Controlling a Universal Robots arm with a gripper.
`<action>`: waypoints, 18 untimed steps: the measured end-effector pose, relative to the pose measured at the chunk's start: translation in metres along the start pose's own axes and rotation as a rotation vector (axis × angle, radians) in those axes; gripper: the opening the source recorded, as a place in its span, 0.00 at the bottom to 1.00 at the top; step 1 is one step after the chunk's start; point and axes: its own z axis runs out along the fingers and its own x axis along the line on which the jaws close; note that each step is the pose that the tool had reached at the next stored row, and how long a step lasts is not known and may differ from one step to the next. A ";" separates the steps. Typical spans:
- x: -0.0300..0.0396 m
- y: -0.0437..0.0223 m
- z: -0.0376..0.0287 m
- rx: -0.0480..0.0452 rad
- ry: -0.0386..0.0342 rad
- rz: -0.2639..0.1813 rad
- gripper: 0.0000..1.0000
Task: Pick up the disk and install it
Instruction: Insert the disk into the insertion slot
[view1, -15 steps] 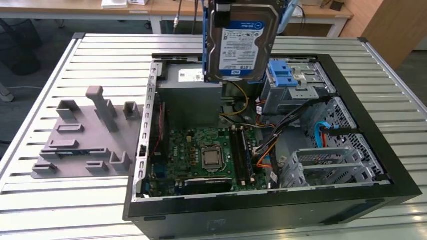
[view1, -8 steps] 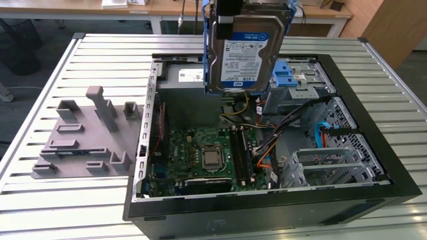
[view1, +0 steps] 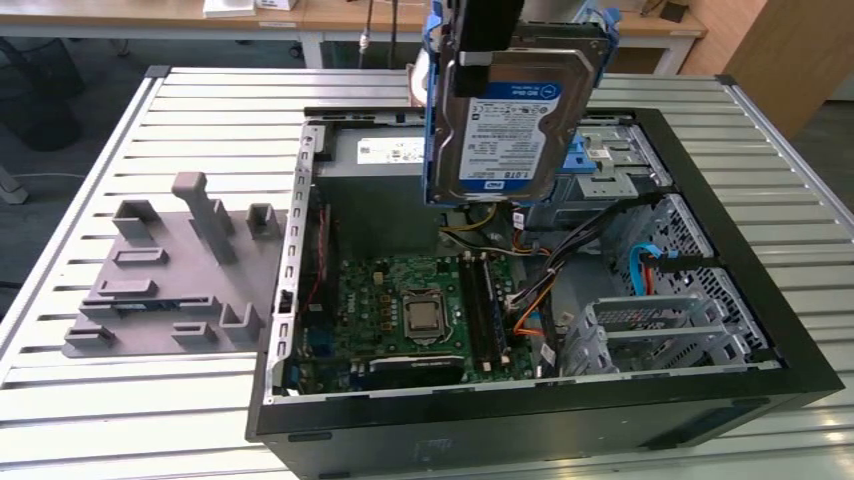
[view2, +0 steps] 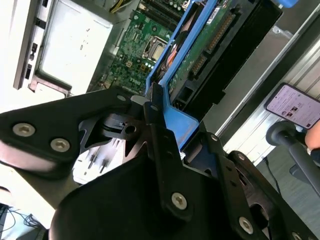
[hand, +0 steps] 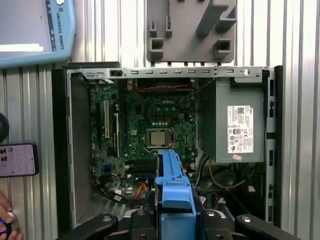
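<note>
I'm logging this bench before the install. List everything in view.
disk: one, silver with a blue carrier, held above the open case
case: one, black, open, on the table
motherboard: one, green, inside the case
power supply: one, grey with a white sticker, inside the case
cables: several, orange, yellow and black, inside the case
fixture: one, grey, on the table at the exterior view's left of the case
table: one, silver slats, under the case and fixture
phone: one, black, beside the case
gripper: one, black, shut on the disk's carrier
</note>
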 end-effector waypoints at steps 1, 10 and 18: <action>0.0011 -0.0031 0.0002 -0.0003 0.0003 0.000 0.36; 0.0319 -0.0068 0.0050 -0.0002 0.0000 0.000 0.36; 0.0459 -0.0239 0.0090 -0.0002 0.0002 0.000 0.36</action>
